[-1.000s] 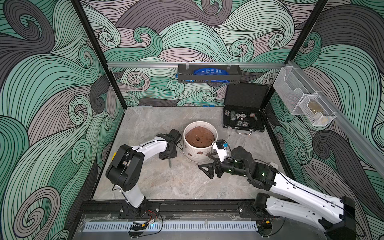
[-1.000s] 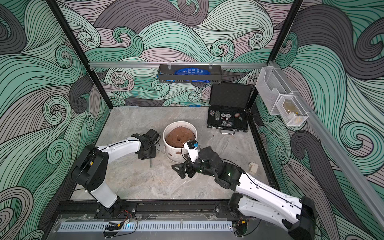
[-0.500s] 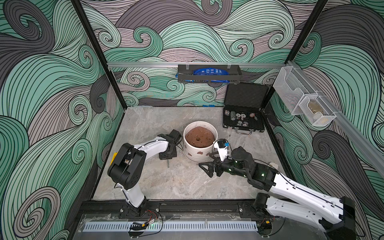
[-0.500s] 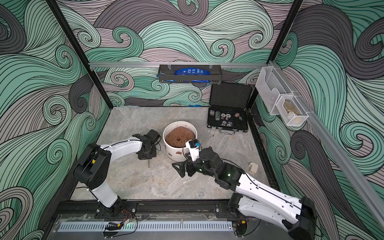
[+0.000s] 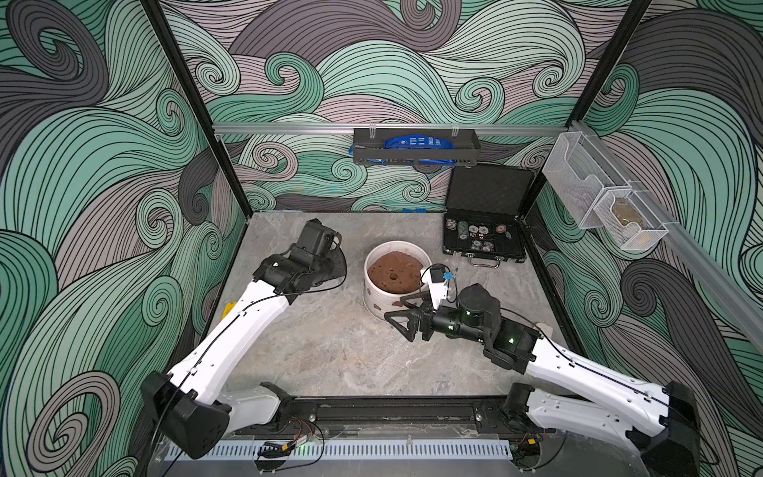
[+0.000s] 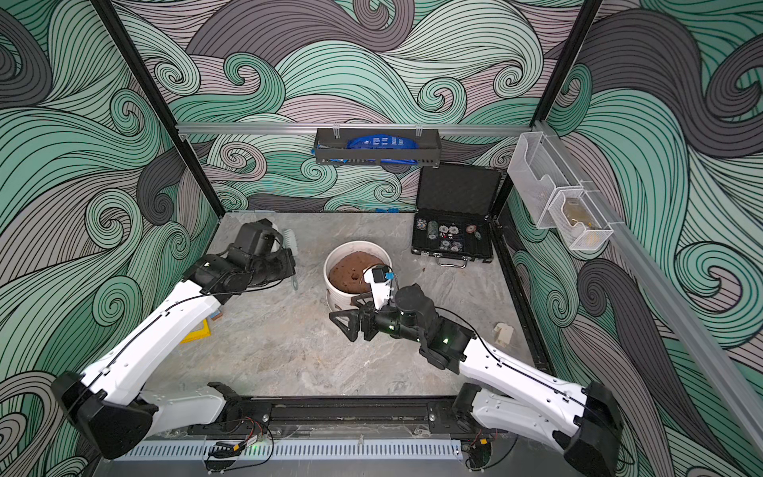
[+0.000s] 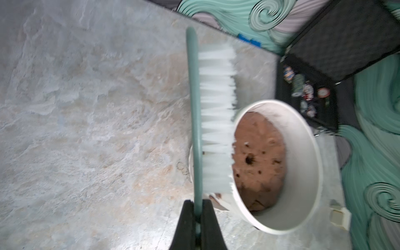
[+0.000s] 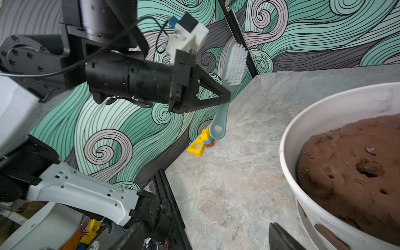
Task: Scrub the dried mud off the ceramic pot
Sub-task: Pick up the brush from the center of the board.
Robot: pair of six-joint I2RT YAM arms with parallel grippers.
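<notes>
Ceramic pot (image 5: 376,295): upright, mid worktop (image 5: 330,351); dried mud (image 8: 325,234) blotches on its near lower wall. Left tool (image 8: 226,97): clamped on brush (image 7: 216,119) handle, left of pot. Right tool (image 5: 402,324): jaws apart, beside pot's near side.

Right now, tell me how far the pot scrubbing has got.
Done: the left hand is shut on the scrub brush handle. In hand: brush held in the air, apart from the ceramic pot. Left: all scrubbing; dried mud blotches mark the pot wall. The right hand is open beside the pot.
</notes>
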